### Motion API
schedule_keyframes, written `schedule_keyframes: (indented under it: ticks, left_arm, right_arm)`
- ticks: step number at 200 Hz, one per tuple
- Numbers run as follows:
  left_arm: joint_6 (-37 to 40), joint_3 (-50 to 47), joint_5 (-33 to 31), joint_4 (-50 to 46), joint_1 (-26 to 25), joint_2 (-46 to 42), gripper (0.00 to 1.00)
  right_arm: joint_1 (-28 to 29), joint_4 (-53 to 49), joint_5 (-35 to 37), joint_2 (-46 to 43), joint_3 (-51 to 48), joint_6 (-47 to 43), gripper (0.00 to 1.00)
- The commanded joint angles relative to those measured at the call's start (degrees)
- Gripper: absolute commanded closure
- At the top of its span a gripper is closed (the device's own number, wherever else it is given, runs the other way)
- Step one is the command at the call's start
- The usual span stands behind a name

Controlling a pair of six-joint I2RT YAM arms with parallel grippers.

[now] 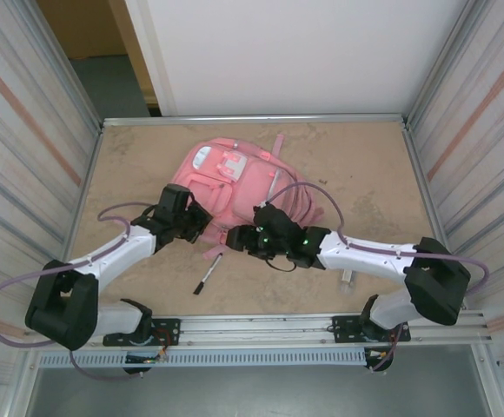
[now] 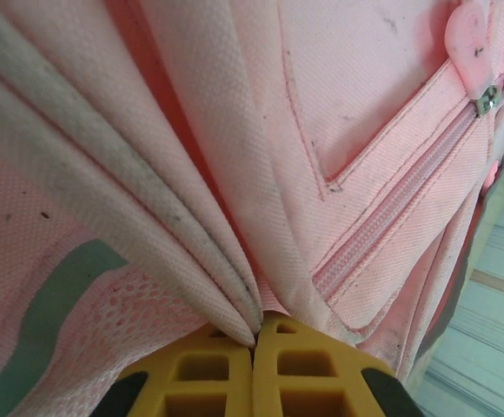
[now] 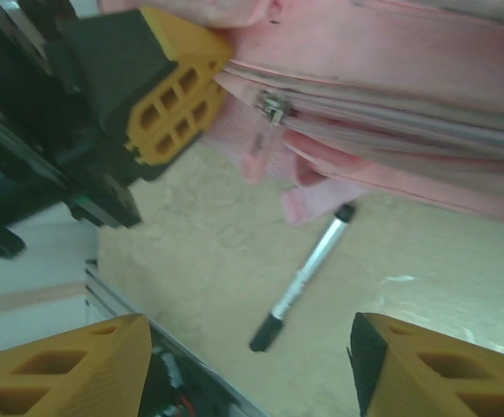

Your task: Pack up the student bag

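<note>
**Left gripper pinches the pink bag, right gripper hangs open above a pen**

From my remote seat, I see the student bag (image 1: 235, 178) lying flat on the tan table (image 1: 365, 165), a little left of the middle and toward the far edge. Its front pockets face up and its pink straps trail off to the right. It is by far the biggest thing on the table.

My left gripper (image 2: 254, 339) is at the bag's near left edge. In the left wrist view its two yellow fingers (image 2: 308, 373) are pressed together with folds of pink fabric and pale trim caught between them, so it is clamped on the bag. A zipped seam runs up to the right of the pinch, and a zip pull (image 2: 487, 97) sits near the top right corner.

My right gripper (image 3: 250, 330) is at the bag's near right edge, close to the left one. Its yellow fingers stand wide apart with nothing between them, so it is open and holds nothing. It hangs above bare table.

A pen (image 3: 302, 276) with a light barrel and dark ends lies on the table below the open fingers. It is tilted, and its far end is just beside a pink tab of the bag. In the top view it lies on the near side of the bag, between the two arms
</note>
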Motion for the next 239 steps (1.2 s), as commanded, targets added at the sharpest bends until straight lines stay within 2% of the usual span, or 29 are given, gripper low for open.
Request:
schedule_keyframes:
  ticks: [1, 39, 71, 92, 124, 142, 159, 166, 239]
  left_arm:
    - [-2.9, -0.1, 5.0, 3.4, -0.9, 1.0, 1.0]
    - [-4.7, 0.0, 5.8, 3.8, -1.6, 1.9, 1.0]
    - [-5.4, -0.2, 6.1, 4.8, -2.0, 2.2, 1.0]
    - [-5.4, 0.1, 6.8, 4.8, -2.1, 3.1, 1.0]
    - [-4.9, 0.3, 8.1, 4.5, -2.1, 4.1, 1.0]
    - [-5.0, 0.0, 8.6, 5.0, -2.1, 4.1, 1.0]
    - [-4.7, -0.3, 8.4, 4.8, -2.1, 3.7, 1.0]
    - [-4.7, -0.4, 7.8, 4.7, -2.1, 3.5, 1.0]
    - [-4.3, 0.0, 8.0, 4.0, -1.7, 2.7, 1.0]
  right_arm:
    - [-0.1, 5.7, 6.5, 3.5, 1.2, 7.8, 0.42]
    - [0.1, 9.1, 3.6, 12.1, 4.8, 10.0, 0.49]
    - [0.3, 7.6, 6.7, 14.7, 6.5, 9.1, 0.5]
    - [0.0, 9.1, 8.5, 14.9, 7.0, 7.6, 0.63]
    - [-0.8, 9.9, 9.0, 14.7, 7.5, 6.8, 0.73]
    - [-1.6, 10.8, 8.1, 15.9, 7.0, 8.3, 0.72]
    - [-1.4, 9.8, 8.4, 16.6, 6.9, 9.3, 0.59]
    - [-1.2, 9.6, 8.6, 16.7, 6.7, 9.6, 0.57]
    - [0.7, 1.3, 11.6, 17.9, 8.9, 9.2, 0.54]
